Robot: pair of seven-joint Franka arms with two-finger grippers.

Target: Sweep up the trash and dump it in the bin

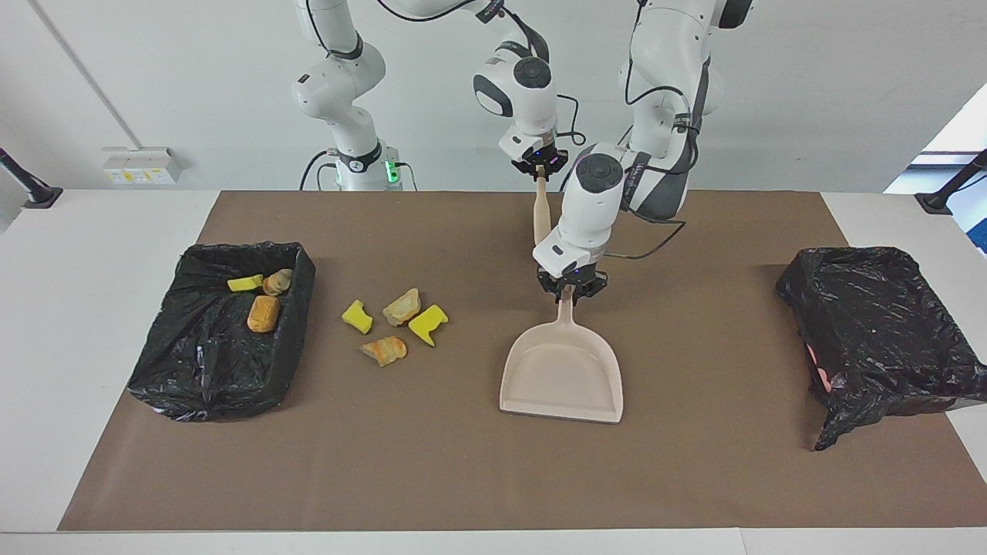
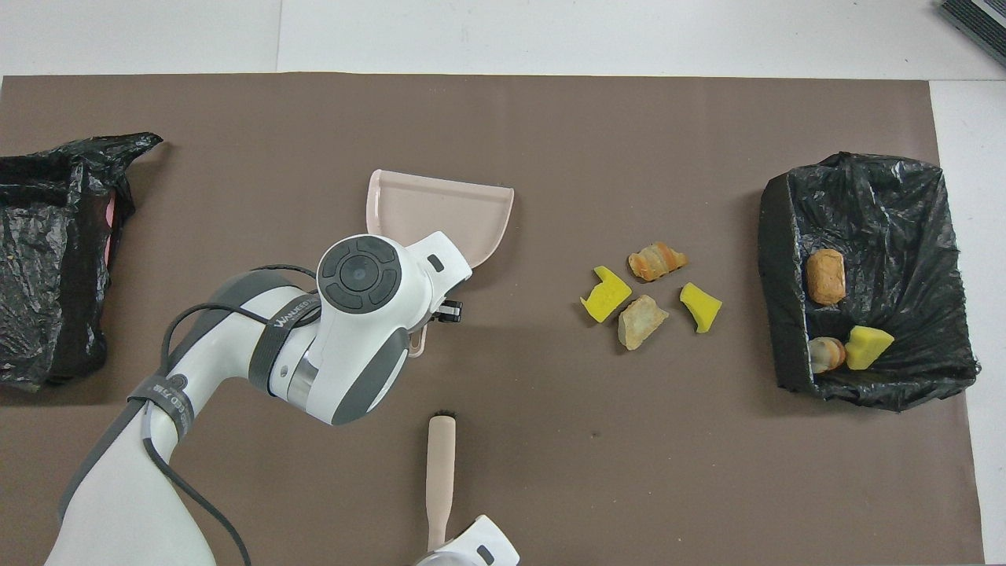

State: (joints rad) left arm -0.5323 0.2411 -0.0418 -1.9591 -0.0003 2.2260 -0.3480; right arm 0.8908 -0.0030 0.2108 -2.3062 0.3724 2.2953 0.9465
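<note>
Four trash scraps lie on the brown mat: two yellow (image 1: 357,316) (image 1: 428,324), one tan (image 1: 402,306), one orange (image 1: 384,351); in the overhead view they show around the tan one (image 2: 642,321). Three more scraps (image 1: 264,314) lie in the black-lined bin (image 1: 297,262) at the right arm's end. My left gripper (image 1: 570,287) is shut on the handle of the beige dustpan (image 1: 561,378), which is slightly turned. My right gripper (image 1: 541,166) is shut on the top of the beige brush (image 1: 542,216) and holds it roughly level over the mat's edge nearest the robots.
A second black-lined bin (image 1: 871,324) stands at the left arm's end of the table and also shows in the overhead view (image 2: 47,251). The brown mat (image 1: 463,478) covers most of the table. The dustpan (image 2: 448,216) lies between the scraps and that second bin.
</note>
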